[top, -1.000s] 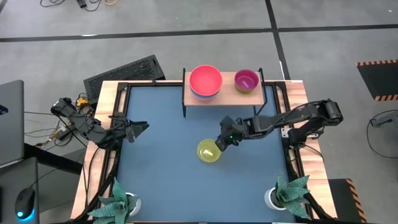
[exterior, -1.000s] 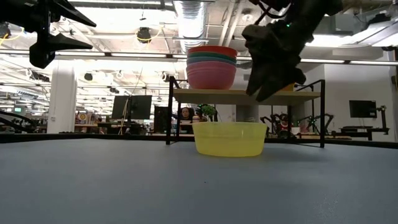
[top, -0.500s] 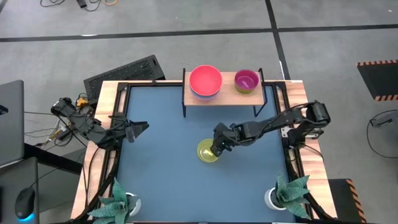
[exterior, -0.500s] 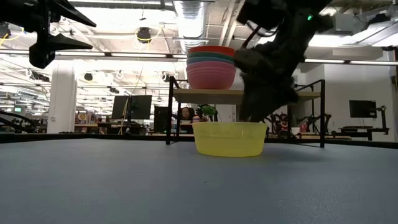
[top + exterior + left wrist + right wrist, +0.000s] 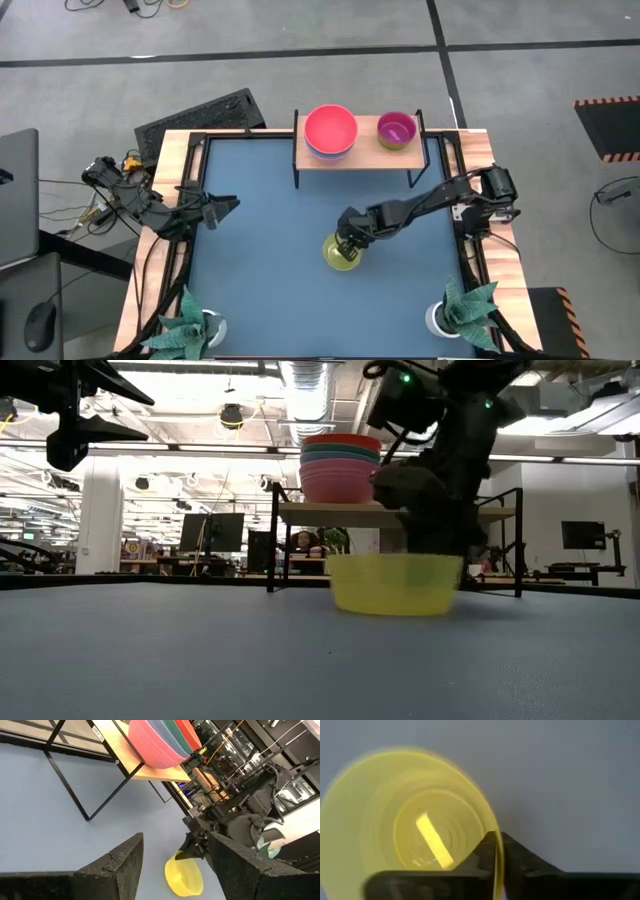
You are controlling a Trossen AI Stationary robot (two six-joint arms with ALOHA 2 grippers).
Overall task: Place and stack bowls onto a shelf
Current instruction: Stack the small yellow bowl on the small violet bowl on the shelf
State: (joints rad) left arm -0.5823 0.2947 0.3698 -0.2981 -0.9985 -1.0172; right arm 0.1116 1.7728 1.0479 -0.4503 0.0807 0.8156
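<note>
A small yellow-green bowl (image 5: 342, 255) stands on its base on the blue table, right of centre and in front of the shelf; in the low view, the bowl (image 5: 395, 585). My right gripper (image 5: 346, 246) is down at its rim, shut on it. On the shelf's (image 5: 362, 153) wooden top stand a stack of larger bowls with a pink one on top (image 5: 330, 130) and a magenta bowl (image 5: 396, 130) nested in another small one. My left gripper (image 5: 228, 205) hangs open over the table's left edge, holding nothing. My right gripper pinches the yellow-green bowl's rim (image 5: 496, 855) with one finger inside the bowl and one outside. The fingers come from above, pointing down, at the rim's far right part. The bowl stays upright with its base on the table.
Two white plant pots stand at the near corners, one left (image 5: 200, 325) and one right (image 5: 455, 315). The shelf's thin black legs (image 5: 272, 540) rise at the far edge. A dark speckled slab lies beyond the far left corner. Bare blue table spreads left of the bowl.
My right gripper has come down and toward the near left onto the yellow-green bowl and has shut on its rim. The bowl has slid a short way along the table toward the near edge, still upright.
</note>
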